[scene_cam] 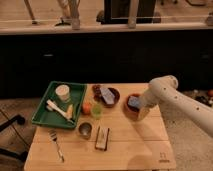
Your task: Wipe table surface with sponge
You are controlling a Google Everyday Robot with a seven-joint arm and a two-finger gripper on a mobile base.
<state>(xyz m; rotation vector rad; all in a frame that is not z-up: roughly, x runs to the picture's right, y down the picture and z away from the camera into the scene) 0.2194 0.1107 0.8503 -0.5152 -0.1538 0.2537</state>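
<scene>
The pale wooden table surface [135, 145] fills the lower half of the camera view, with a small dark mark [162, 156] near its front right corner. The dark-blue sponge [133, 102] lies in an orange-brown bowl [131, 114] at the right of the table. My white arm reaches in from the right, and my gripper [139, 106] is at the bowl, open above the sponge. The arm's end hides part of the bowl.
A green tray [45, 107] at the left holds a cup [62, 92] and utensils. A dark bowl [114, 99] holds a paler grey-blue piece [106, 92]. A green cup [96, 110], a metal cup [85, 130], a brown-and-white block [102, 138] and a fork [56, 143] lie mid-table.
</scene>
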